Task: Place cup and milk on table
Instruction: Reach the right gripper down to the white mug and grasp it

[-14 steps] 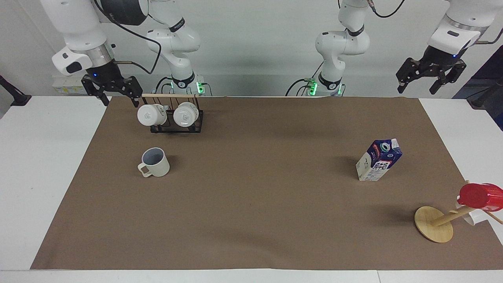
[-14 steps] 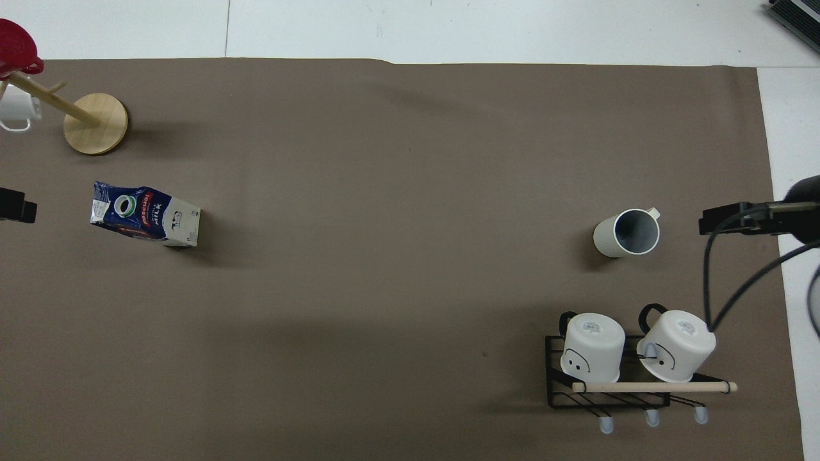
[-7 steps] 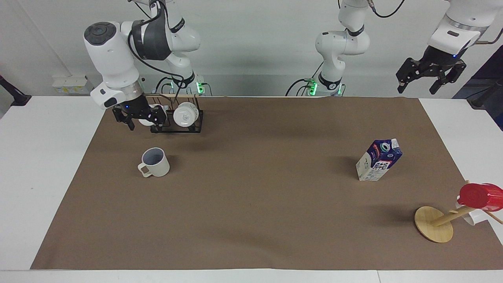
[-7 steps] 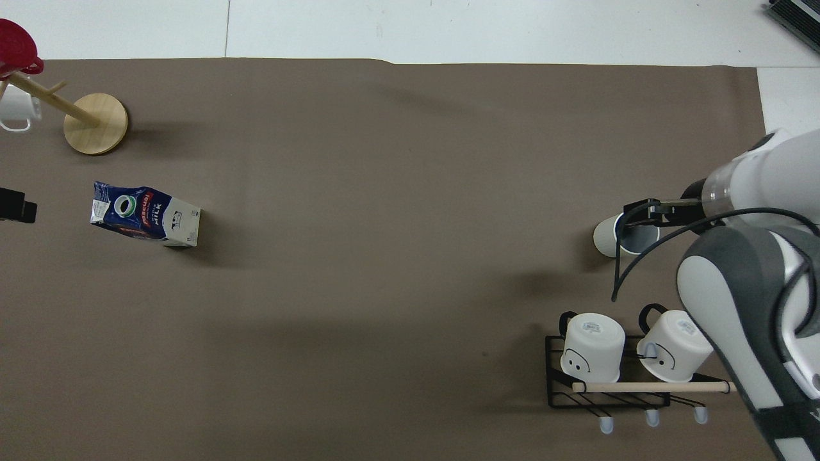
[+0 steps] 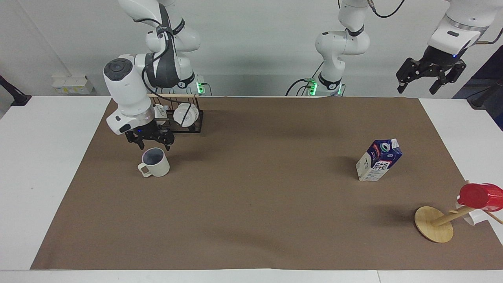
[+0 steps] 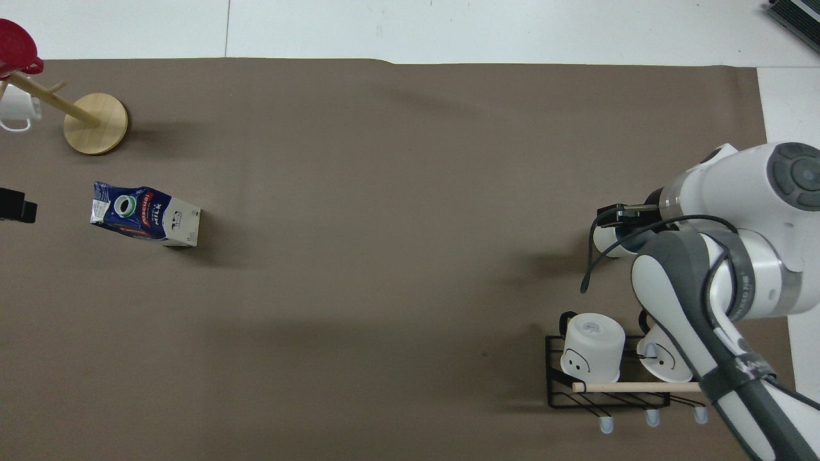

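- While the right gripper [image 5: 150, 142] hangs just over the matte off-white mug with a squarish loop handle [image 5: 154, 162], its fingers spread apart and holding nothing, the mug stands upright on the brown paper-like mat [image 5: 251, 220] toward the right arm's end of the table.
- The black wire rack with two glossy white mugs [image 5: 184, 118] sits nearer to the robots than that mug.
- The left gripper [image 5: 428, 80] waits raised over the table's edge, jaws apart, empty.
- The dark blue and white gable-top milk carton [image 5: 379, 160] stands on the mat toward the left arm's end.
- The round-based wooden cup stand [image 5: 434, 224], carrying a shiny red cup [image 5: 479, 196], lies farther from the robots than the carton.
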You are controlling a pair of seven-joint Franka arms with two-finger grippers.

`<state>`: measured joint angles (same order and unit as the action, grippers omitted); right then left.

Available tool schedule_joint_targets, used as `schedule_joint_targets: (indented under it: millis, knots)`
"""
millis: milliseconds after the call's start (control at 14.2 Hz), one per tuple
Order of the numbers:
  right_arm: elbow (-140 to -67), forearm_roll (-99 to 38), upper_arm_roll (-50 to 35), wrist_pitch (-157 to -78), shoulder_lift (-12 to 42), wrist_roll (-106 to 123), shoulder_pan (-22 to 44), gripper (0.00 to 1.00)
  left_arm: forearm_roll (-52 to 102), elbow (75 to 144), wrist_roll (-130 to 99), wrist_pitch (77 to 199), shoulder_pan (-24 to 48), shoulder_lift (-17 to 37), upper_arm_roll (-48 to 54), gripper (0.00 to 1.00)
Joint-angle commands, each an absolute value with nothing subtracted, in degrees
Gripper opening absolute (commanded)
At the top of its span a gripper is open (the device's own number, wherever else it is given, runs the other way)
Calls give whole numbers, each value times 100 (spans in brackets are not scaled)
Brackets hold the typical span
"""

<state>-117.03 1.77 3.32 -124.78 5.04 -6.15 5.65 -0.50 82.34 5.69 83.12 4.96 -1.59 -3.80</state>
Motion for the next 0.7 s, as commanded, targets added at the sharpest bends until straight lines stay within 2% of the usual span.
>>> schedule_joint_targets:
  millis: [0, 634]
  knots:
    - [-11892, 264, 299, -12858, 641, -738, 554, 100, -53, 8358, 624, 8271, 439, -290, -334, 100]
    - [-12278, 272, 299, -13342, 844, -703, 554, 100, -53, 8358, 607, 8279, 448, -290, -334, 100]
